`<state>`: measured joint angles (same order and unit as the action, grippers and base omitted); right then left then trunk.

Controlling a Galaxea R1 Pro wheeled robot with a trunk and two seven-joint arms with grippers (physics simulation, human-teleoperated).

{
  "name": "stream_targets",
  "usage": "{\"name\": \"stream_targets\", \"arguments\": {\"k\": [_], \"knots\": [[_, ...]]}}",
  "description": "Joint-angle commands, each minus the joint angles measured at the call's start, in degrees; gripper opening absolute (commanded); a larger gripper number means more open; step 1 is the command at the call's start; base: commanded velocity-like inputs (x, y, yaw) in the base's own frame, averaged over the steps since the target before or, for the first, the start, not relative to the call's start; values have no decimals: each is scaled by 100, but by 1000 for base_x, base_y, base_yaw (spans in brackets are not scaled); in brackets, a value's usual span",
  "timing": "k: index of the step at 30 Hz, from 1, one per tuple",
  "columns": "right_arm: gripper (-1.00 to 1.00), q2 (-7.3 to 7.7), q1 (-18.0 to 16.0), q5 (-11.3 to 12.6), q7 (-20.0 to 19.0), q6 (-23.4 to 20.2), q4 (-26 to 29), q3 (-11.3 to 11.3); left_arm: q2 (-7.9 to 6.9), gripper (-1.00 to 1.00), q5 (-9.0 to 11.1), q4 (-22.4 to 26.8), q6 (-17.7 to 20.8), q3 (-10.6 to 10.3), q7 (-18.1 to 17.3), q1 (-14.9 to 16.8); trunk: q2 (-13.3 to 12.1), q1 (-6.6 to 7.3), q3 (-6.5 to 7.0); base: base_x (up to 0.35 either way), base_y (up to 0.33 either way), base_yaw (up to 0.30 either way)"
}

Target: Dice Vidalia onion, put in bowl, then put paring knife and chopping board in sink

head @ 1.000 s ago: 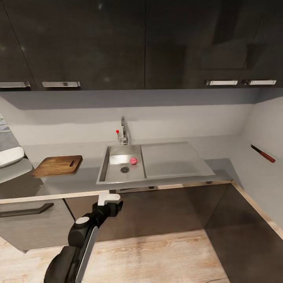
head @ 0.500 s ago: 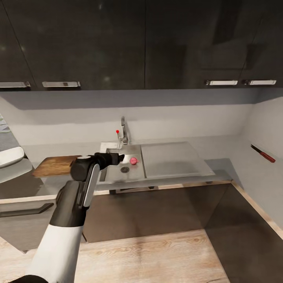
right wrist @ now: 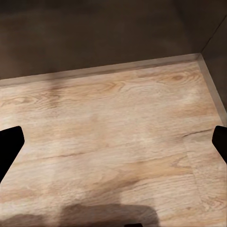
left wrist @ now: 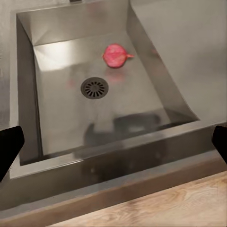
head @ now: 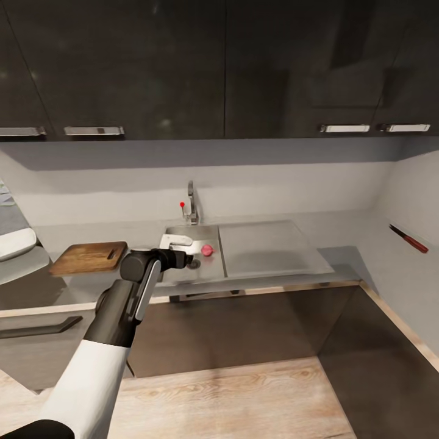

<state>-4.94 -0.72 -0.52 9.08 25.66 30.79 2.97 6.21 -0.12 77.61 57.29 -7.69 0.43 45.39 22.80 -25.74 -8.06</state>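
- Vidalia onion (head: 208, 249) lies on the sink (head: 268, 256) basin floor, near the basin's right wall and beyond the round drain (left wrist: 94, 88); in the left wrist view the onion (left wrist: 115, 55) sits loose with its pointed tip toward the sloping wall, nothing touching it.
- Left gripper (head: 183, 251) hovers over the front-left part of the basin, near the onion but apart from it; its dark fingertips (left wrist: 8, 149) sit at opposite edges of the left wrist view, so the fingers are spread wide with nothing between them.
- Versus half a second ago: left arm has dropped slightly and the gripper now sits lower over the basin, nearer the drain; a second ago it was below the countertop (head: 91, 281) edge.
- Onion, chopping board (head: 89, 257) and paring knife (head: 408, 238) are unchanged in position across the frames.
- Chopping board lies flat on the countertop left of the sink, apart from it.
- Paring knife is against the right-hand wall, well apart from the sink, red handle toward the camera.
- Right gripper (right wrist: 113, 144) hangs over the wooden floor (right wrist: 113, 142) by the cabinet base, fingers spread wide, holding nothing.
- Chrome tap (head: 191, 207) with red knob stands behind the basin.
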Motion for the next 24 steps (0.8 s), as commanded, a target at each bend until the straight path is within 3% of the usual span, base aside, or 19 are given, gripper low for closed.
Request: {"name": "stream_targets", "arguments": {"k": [1,11,21,24], "knots": [[100,3,-5,-7,51,9,-2,30,-4,100,-1,3,26,-4,6,6,12,-4,-12,106,0,0],[100,2,-6,-17,53,9,-2,35,-22,100,-5,-25,23,3,12,5,12,-4,-12,182,-19,0],[100,21,-6,-18,59,9,-14,20,-23,100,-5,-565,-11,20,83,5,12,-4,-12,183,-128,0],[100,145,-4,-5,59,6,-25,23,-23,100,-5,-775,-107,23,118,5,12,-4,-12,194,-152,0]]}}
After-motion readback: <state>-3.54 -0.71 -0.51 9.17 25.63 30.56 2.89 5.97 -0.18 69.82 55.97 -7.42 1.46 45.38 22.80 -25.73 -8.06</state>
